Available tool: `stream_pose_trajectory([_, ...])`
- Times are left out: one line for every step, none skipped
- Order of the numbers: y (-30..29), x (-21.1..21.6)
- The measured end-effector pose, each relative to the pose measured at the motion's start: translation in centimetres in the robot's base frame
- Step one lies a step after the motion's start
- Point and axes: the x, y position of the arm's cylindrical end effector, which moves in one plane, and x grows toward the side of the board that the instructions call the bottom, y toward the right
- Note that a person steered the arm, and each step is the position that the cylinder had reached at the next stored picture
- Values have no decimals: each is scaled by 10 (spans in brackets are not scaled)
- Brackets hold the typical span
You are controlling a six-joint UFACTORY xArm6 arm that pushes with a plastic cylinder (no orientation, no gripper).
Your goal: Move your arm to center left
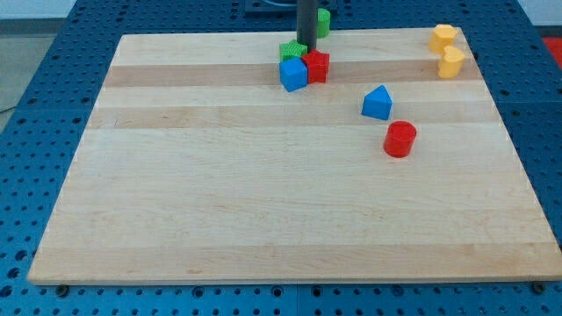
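Observation:
My dark rod comes down from the view's top, and my tip (306, 52) rests near the top edge of the wooden board (219, 211), a little right of centre. It stands right behind a green block (291, 50), a blue cube (293, 74) and a red block (317, 66), which sit in a tight cluster. Another green block (323, 22) lies just behind the rod at the board's top edge, partly hidden by it.
A blue wedge-like block (378, 103) and a red cylinder (399, 139) lie right of centre. Two yellow blocks (444, 38) (452, 62) sit at the top right corner. A blue perforated table (53, 88) surrounds the board.

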Motion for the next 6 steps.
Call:
stream_pose_trajectory([-8,-11])
stream_pose_trajectory([-48,-12])
stream_pose_trajectory([-81,-12])
stream_pose_trajectory([-149,-13])
stream_pose_trajectory([-168,32])
stream_pose_trajectory([-168,107])
